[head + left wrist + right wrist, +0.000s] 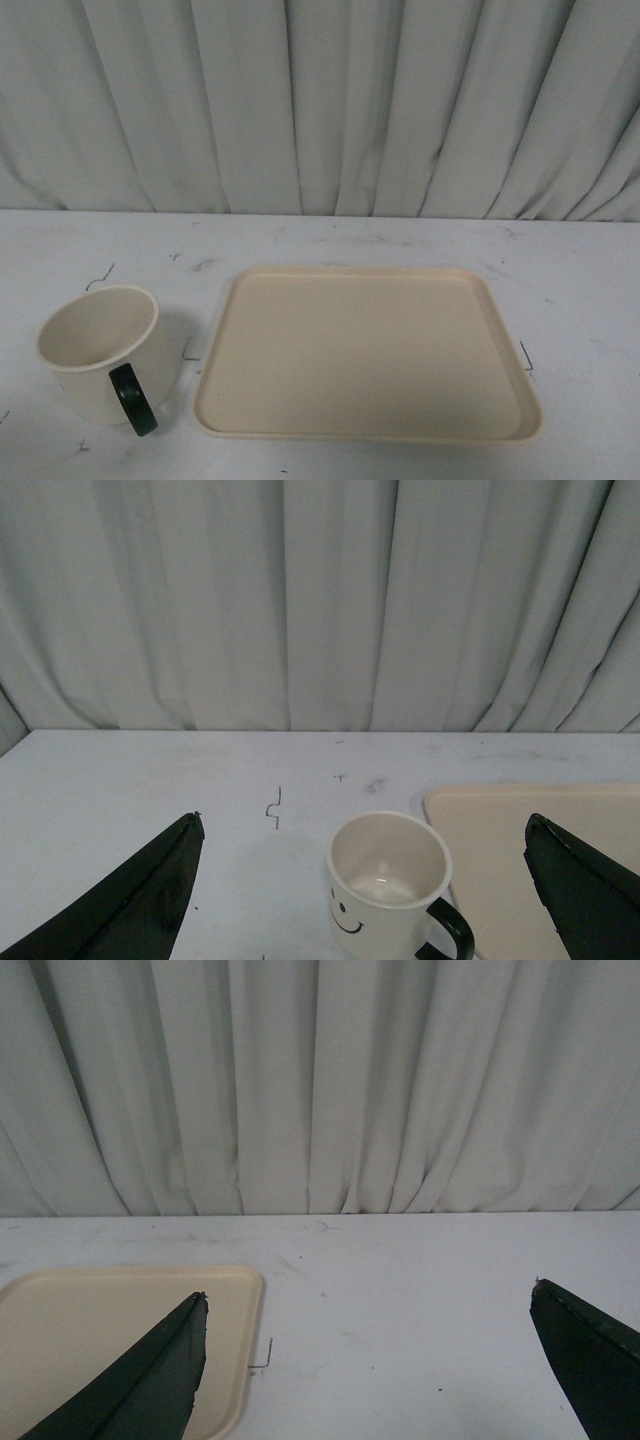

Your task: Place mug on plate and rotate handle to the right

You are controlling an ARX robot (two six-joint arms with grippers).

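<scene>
The cream-white mug stands upright on the white table, left of the plate, with its black handle pointing toward me. The beige plate is bare. Neither arm shows in the front view. In the left wrist view the mug sits between and ahead of the wide-apart fingers of my open left gripper, smiley face and handle facing the camera; the plate lies beside it. My right gripper is open over bare table, with a corner of the plate behind one finger.
A pale pleated curtain closes off the far edge of the table. Small dark marks dot the tabletop.
</scene>
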